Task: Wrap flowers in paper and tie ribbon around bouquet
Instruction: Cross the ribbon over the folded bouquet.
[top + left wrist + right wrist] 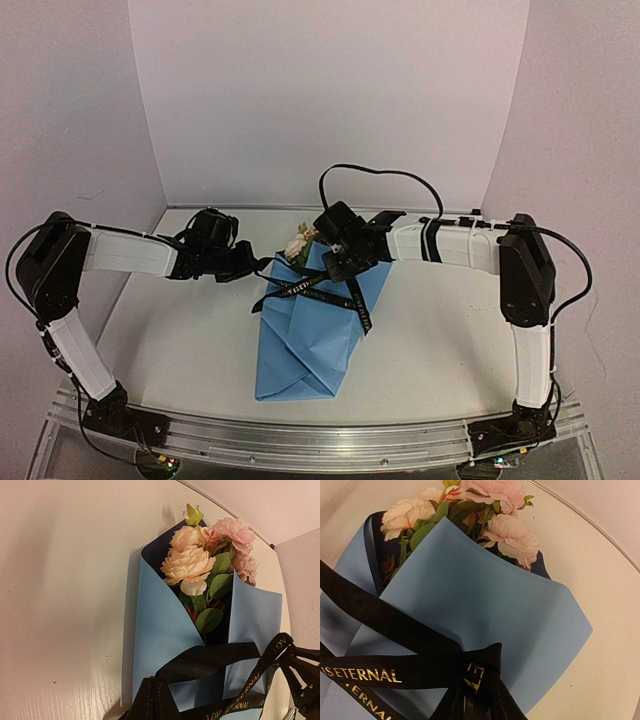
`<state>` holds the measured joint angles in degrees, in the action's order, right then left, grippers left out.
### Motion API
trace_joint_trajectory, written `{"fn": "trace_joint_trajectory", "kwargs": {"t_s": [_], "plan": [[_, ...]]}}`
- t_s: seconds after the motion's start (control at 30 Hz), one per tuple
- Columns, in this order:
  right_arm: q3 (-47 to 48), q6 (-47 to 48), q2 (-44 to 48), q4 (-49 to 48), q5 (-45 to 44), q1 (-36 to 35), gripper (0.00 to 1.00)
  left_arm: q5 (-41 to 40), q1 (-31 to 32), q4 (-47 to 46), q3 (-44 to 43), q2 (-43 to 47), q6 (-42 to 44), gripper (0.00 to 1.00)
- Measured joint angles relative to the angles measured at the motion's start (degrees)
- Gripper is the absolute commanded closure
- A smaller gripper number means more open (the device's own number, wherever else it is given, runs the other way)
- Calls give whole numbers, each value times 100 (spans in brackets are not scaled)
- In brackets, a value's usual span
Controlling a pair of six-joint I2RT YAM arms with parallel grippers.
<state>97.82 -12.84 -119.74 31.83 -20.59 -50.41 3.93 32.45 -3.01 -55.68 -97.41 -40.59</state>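
The bouquet lies mid-table: light blue paper [305, 340] folded round the flowers [298, 245], whose pale pink and cream rose heads [192, 562] stick out at the far end. A black ribbon [305, 287] with gold lettering [365, 674] crosses the paper just below the blooms. At the bundle's left edge, my left gripper [248, 268] is shut on a ribbon end [210, 662]. Over the upper right of the paper, my right gripper [345, 265] pinches a bunched fold of ribbon [482, 672] between its fingertips. The stems are hidden inside the paper.
The white table [450, 330] is enclosed by white walls at the back and on both sides. A metal rail [320, 440] carrying the arm bases runs along the near edge. A loose ribbon tail [360, 310] hangs over the paper's right side.
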Motion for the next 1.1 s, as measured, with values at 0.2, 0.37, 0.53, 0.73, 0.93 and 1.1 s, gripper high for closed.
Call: {"fn": "trace_joint_trajectory", "kwargs": {"t_s": [0.2, 0.37, 0.53, 0.73, 0.93, 1.1], "plan": [[-13, -242, 26, 106, 268, 0, 53, 35, 2, -69, 0, 0, -29, 100], [-60, -394, 235, 261, 451, -3, 43, 43, 2, -67, -2, 0, -43, 100], [-379, -512, 704, 307, 550, -71, 43, 46, 2, -65, -2, 0, -43, 100], [-1201, -905, 1160, 358, 495, -173, 44, 53, 2, -60, -7, 0, -42, 100], [-1427, -1151, 1080, 475, 440, -165, 44, 56, 2, -60, -13, 0, -39, 100], [-1258, -1223, 817, 463, 352, -118, 52, 56, 2, -58, -13, 0, -36, 100]]}}
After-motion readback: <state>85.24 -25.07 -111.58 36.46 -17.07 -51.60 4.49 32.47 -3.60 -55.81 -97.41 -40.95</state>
